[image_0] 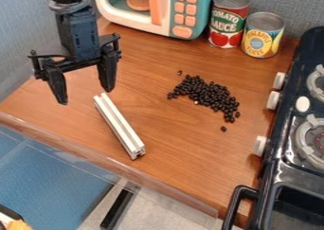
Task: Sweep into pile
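My gripper [86,97] hangs at the upper left over the wooden counter, its two fingers spread apart with nothing between them. Just below and to the right of it, a pale metal bar [119,127] lies on the counter, slanting down toward the front edge. To the right of the bar, black beans [205,95] form a loose patch stretched diagonally, with a single bean [223,128] apart at its lower end and another [180,72] at its upper end.
A toy microwave [180,11] stands at the back, with a tomato sauce can [228,20] and a pineapple can [262,35] beside it. The toy stove [288,144] borders the right side. The counter's front edge [107,163] runs diagonally along the lower left.
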Action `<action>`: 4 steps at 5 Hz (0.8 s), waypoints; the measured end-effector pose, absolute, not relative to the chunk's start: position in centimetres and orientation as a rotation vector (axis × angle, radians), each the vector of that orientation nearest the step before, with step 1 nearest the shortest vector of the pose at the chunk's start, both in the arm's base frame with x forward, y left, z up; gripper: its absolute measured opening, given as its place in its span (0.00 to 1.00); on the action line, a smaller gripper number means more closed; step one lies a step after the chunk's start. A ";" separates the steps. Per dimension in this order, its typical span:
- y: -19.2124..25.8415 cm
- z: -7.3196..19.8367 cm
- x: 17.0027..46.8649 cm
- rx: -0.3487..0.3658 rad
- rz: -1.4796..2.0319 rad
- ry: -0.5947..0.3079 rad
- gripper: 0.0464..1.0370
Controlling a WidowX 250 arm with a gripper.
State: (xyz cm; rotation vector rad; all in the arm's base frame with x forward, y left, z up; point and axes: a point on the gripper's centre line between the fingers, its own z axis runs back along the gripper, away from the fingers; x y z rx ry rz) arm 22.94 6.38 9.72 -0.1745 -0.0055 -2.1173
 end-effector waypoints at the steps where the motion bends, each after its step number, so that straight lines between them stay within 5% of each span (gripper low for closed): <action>1: 6.4 9.1 23.0 -0.196 -2.119 -0.001 0.96; 4: 5.4 9.0 26.2 -0.006 -2.350 -0.038 0.96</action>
